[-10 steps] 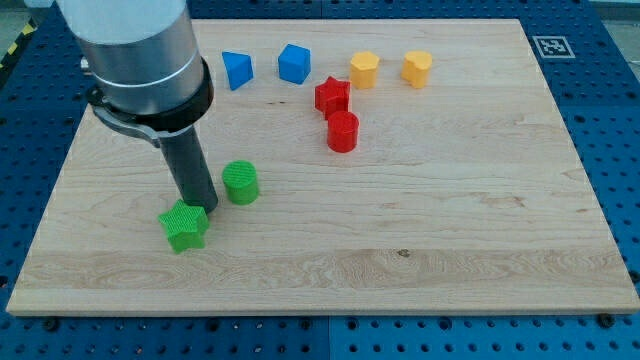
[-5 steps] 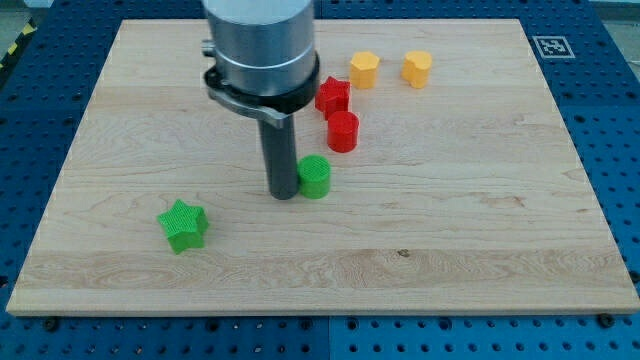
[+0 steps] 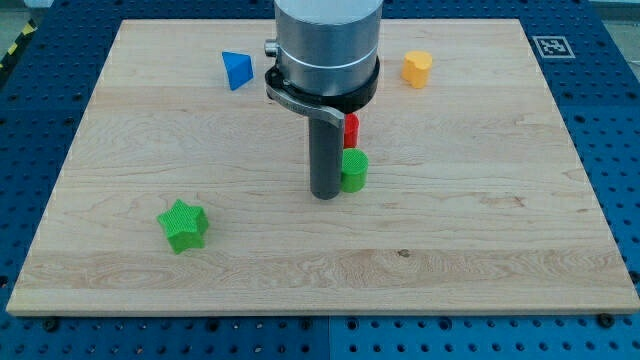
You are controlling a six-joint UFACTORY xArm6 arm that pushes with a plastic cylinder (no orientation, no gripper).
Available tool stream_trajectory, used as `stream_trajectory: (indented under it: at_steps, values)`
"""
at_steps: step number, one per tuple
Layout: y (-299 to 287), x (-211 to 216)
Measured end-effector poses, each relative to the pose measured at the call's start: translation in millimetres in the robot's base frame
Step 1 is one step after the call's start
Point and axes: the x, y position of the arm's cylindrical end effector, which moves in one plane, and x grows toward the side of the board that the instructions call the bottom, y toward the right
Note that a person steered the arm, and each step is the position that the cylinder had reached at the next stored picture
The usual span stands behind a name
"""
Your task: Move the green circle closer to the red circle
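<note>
While my tip (image 3: 324,194) is touching the left side of the green plastic circle (image 3: 353,171), it is grasping nothing. That circle is sitting just below the red plastic circle (image 3: 351,130), which the rod is partly hiding.

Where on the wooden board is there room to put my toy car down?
The whole right side of the wooden board is bare, below the yellow block. So is the bottom strip, right of the green star. It is crowded mid-board: my tip touches the green circle, just below the red circle.
</note>
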Motion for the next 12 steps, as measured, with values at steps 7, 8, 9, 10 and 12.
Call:
stream_trajectory:
  at_steps: [7, 8, 9, 10, 12]
  values:
    - [65.5, -2.9]
    - [63.4, -3.0]
    - [50.3, -3.0]
    - [35.4, -5.8]
    - [46.3, 19.3]
